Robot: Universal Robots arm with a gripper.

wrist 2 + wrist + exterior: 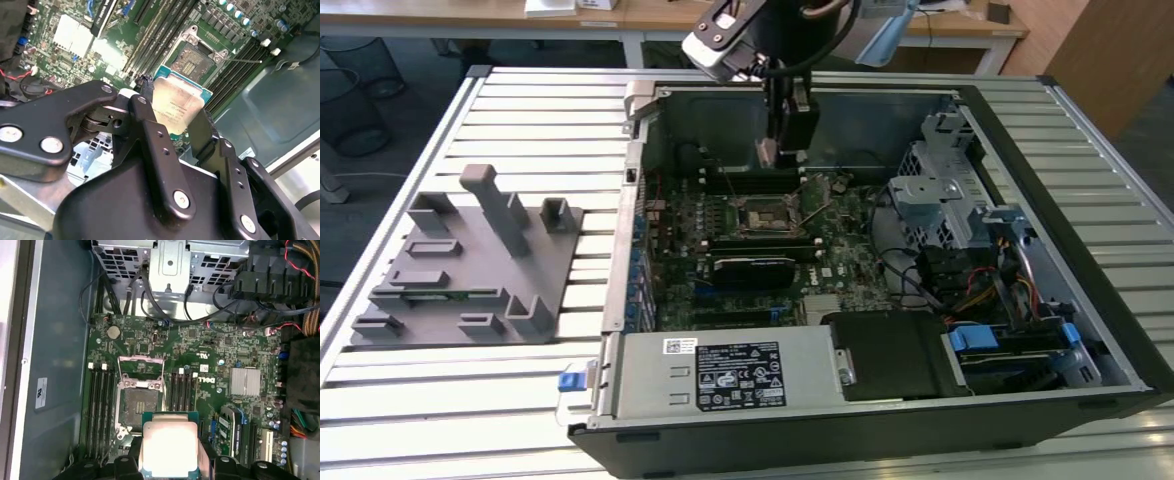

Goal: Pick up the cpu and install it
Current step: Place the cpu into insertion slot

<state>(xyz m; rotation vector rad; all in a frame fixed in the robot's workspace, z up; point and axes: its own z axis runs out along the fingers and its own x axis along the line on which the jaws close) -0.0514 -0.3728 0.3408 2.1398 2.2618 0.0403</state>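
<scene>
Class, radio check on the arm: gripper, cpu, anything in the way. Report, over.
The gripper shut on the cpu. Chip held above the motherboard, near the socket, not seated. Socket open, nothing across it.

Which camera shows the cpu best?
The first wrist view: the cpu faces the lens, silvery top plain, held by the gripper. The second wrist view shows it slanted, partly behind the gripper. In the exterior view it is too small to tell.

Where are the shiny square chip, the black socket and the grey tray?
Silvery square cpu chip (169, 447): first wrist view, middle of its metal top.
Black square motherboard socket (138, 401): first wrist view, its dark centre.
Grey plastic fixture tray (467, 287): exterior view, flat base.
</scene>
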